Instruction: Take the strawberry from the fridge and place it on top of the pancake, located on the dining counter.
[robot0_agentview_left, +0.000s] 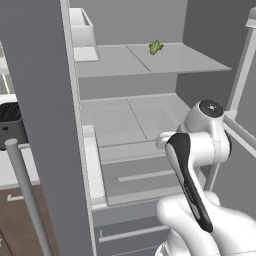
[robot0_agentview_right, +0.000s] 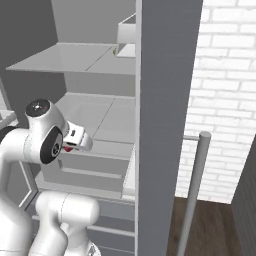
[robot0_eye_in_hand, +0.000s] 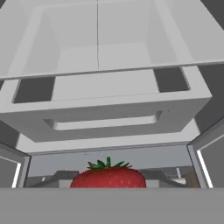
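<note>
- Left base view: grey fridge (robot0_agentview_left: 150, 65) interior ahead, doors swung open, pale shelves bare but for a small green item (robot0_agentview_left: 156, 47) on the upper shelf at 12 o'clock. White arm folded at 4 o'clock, wrist turned in toward the lower drawers.
- Right base view: white brick wall (robot0_agentview_right: 225, 75) at 3 o'clock, past the open door. Hand sits at 9 o'clock in front of the drawer level; a speck of red, the strawberry (robot0_agentview_right: 67, 148), shows under the wrist.
- Hand view: fridge drawer front and shelves above at 12 o'clock. Strawberry (robot0_eye_in_hand: 108, 176) at 6 o'clock, green cap up, right at the pincer (robot0_eye_in_hand: 108, 183). Fingertips hidden by the berry, so grip cannot be told for certain; judged held.
- Step, as judged: berry picked, arm just outside the fridge. Next move calls for carrying it to the pancake on the dining table.
</note>
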